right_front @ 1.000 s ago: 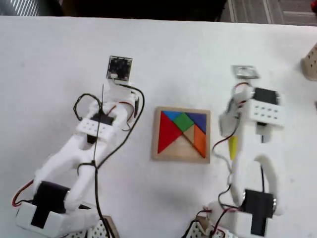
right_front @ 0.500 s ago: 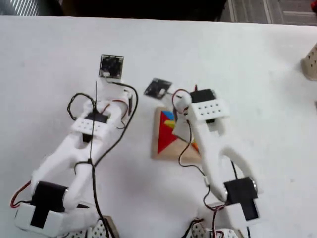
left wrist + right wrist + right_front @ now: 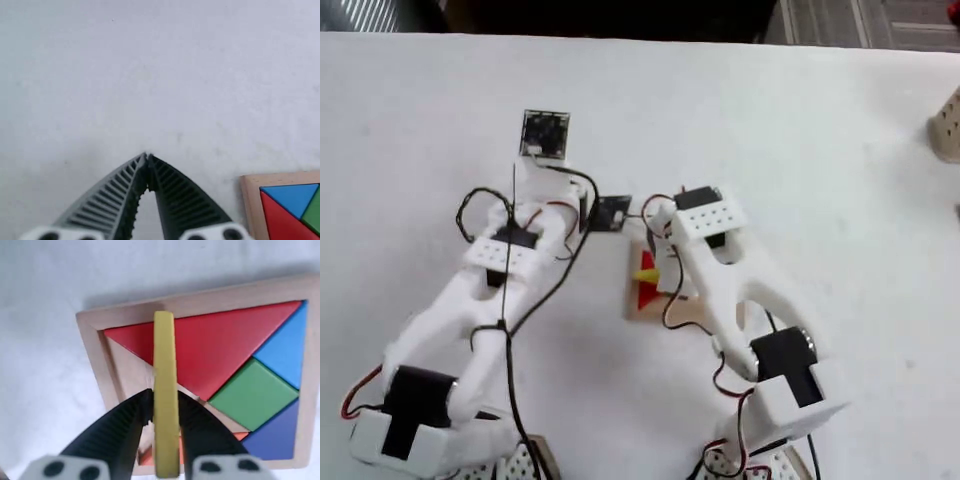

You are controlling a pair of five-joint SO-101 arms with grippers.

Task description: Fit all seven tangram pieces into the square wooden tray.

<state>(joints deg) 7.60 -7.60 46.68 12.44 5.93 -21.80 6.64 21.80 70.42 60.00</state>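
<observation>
The right end effector (image 3: 164, 395) clamps the yellow piece (image 3: 164, 340) on edge over the wooden tray (image 3: 92, 360) mid-table, likely to drop it into the tray's unfilled part. The left end effector (image 3: 146, 160), tips together, sits clear beside the tray.

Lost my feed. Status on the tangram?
Right gripper shut on yellow piece, above tray. Left gripper shut, empty, beside tray. Nothing else in the way.

Bright, even, diffuse light over the white counter (image 3: 820, 120), which reads pale and near washed out in the high view. Shadows soft and faint: a grey band on the counter along the wooden tray (image 3: 89, 340) rim in the right wrist view, weak shading beside the arms in the high view.
</observation>
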